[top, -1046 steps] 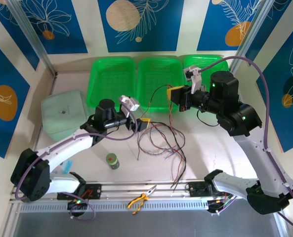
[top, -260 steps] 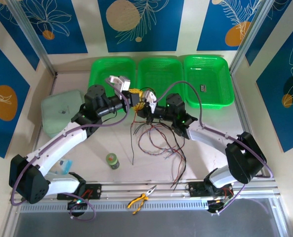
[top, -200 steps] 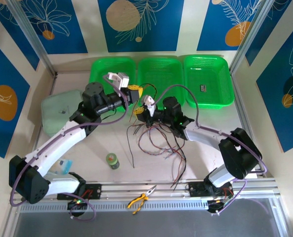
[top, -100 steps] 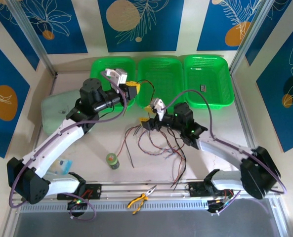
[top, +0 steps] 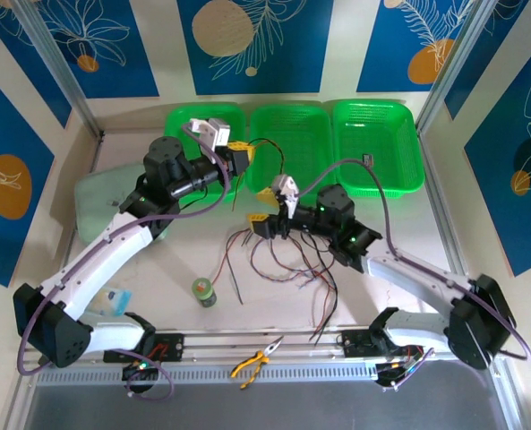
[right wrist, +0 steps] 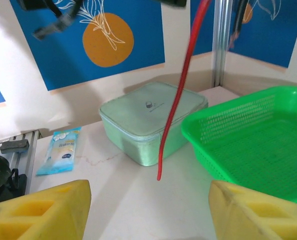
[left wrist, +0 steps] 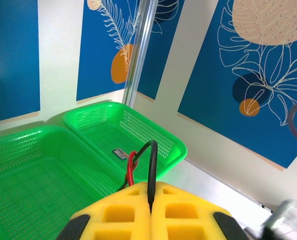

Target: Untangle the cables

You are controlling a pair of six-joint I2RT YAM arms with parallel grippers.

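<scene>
- A second ago the right claw (top: 261, 205) sat clenched right up against the left claw (top: 239, 158). Now it has let go, its yellow pads (right wrist: 38, 210) spread wide with nothing between them, and it has drawn back toward the near side of the tabletop (top: 158, 269).
- Over the same second the left claw has hardly moved, and it is still clenched.
- The loose strands of the cables (top: 283, 260) have spread out a little more on the tabletop than they were a second ago.
- In the left wrist view the left claw (left wrist: 151, 202) is cut off by the bottom edge. Only the tops of its pads show, pressed together on a black wire (left wrist: 152, 165), with a dark red wire (left wrist: 130, 167) beside it.
- In the right wrist view the red wire (right wrist: 177, 100) runs out of the top of the picture, so its upper end cannot be seen. Its lower tip hangs free in front of a pale green lidded box (right wrist: 153, 120).
- In the overhead view the strands cross each other too closely to tell how many there are.
- Most of the cables lie on the tabletop just on the near side of the right claw. Thin wires hang apart from them, gripped by the left claw.
</scene>
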